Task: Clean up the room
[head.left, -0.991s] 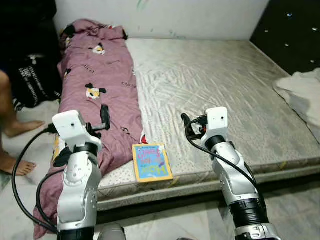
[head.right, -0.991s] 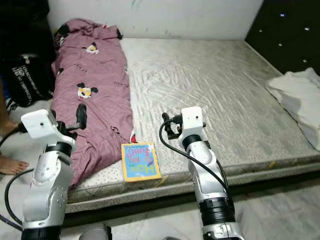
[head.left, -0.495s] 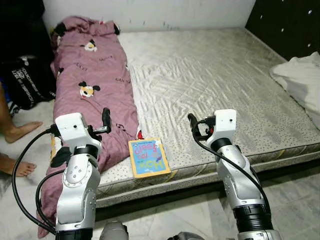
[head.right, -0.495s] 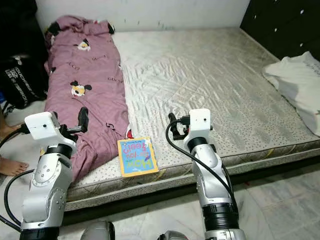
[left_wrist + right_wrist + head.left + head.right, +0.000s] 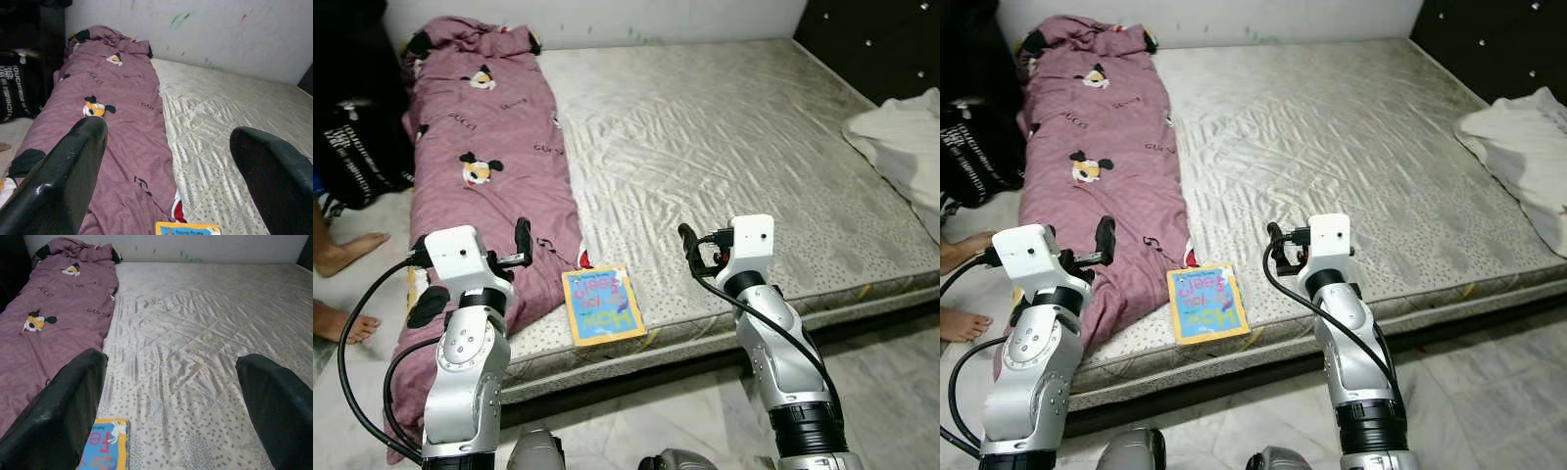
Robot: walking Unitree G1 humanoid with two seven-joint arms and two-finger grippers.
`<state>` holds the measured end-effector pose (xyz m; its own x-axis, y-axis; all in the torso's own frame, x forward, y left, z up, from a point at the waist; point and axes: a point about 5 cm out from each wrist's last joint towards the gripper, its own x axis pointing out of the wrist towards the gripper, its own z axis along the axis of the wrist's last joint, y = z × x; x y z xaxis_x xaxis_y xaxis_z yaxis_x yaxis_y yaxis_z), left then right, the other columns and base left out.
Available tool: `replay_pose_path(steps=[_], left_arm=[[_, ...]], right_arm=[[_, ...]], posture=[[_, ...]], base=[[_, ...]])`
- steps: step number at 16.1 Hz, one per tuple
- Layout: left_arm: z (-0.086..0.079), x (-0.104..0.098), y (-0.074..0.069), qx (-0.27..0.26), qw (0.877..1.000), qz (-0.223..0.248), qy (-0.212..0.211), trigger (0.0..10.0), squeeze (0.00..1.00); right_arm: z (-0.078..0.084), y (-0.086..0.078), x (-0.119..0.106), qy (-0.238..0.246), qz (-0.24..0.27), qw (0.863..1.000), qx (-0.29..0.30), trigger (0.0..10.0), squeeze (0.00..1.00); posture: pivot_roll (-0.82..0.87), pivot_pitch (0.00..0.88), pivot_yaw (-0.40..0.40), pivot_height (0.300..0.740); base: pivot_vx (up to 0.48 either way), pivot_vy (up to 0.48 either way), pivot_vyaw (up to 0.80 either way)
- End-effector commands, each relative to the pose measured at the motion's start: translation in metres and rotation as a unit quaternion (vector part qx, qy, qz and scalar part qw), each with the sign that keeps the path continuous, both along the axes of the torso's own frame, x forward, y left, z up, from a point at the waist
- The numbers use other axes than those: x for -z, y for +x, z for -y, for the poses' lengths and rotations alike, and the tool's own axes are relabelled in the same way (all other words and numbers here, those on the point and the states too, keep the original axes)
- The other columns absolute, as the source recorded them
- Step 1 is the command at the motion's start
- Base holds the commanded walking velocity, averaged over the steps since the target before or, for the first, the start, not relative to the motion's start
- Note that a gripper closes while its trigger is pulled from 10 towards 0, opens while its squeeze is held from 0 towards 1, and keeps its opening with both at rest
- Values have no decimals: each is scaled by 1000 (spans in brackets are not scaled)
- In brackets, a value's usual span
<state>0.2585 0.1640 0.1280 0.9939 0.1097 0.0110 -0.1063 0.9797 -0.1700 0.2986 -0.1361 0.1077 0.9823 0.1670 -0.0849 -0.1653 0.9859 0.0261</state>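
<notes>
**Inspector A:** While both arms are raised over the near edge of the mattress [image 5: 724, 137], neither holds anything. The left gripper [image 5: 166, 161] has its fingers spread wide with nothing between them, above the purple blanket [image 5: 480, 147]; the right gripper [image 5: 171, 401] is likewise spread and empty, above bare mattress.

**Inspector B:** And the item to be cleared?

**Inspector A:** The likeliest is the picture book [image 5: 602, 305]. It lies flat at the very front edge of the mattress, between the two arms, just beside the blanket's lower fold.

**Inspector B:** Risks?

**Inspector A:** Three, in my judgement. First, the book is thin and flat on a soft surface; fingers coming straight down may press it into the padding and fail to get under a cover. Second, it sits at the brink, so a sideways nudge could push it off onto the tiled floor [image 5: 636, 431]. Third, a left-arm approach could snag the blanket and drag it along.

**Inspector B:** Anything else?

**Inspector A:** A person's bare feet [image 5: 347, 253] stand at the robot's left, near the blanket. A wide swing of the left arm warrants caution. A white cloth [image 5: 901, 137] lies at the far right, well apart.
</notes>
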Motion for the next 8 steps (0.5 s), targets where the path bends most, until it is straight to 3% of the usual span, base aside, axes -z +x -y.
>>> replay_pose_path(steps=[1, 8], left_arm=[[1, -2, -1, 4, 1000, 0, 5, 10000, 0], [3, -2, 1, 1, 1000, 1, 0, 10000, 0]], right_arm=[[0, -1, -5, 1, 8, 1000, -5, 10000, 0], [-1, 0, -6, -2, 9, 1000, -16, 10000, 0]], posture=[[43, 104, -48, 740], [36, 106, -58, 724]], base=[[0, 0, 0], [0, 0, 0]])
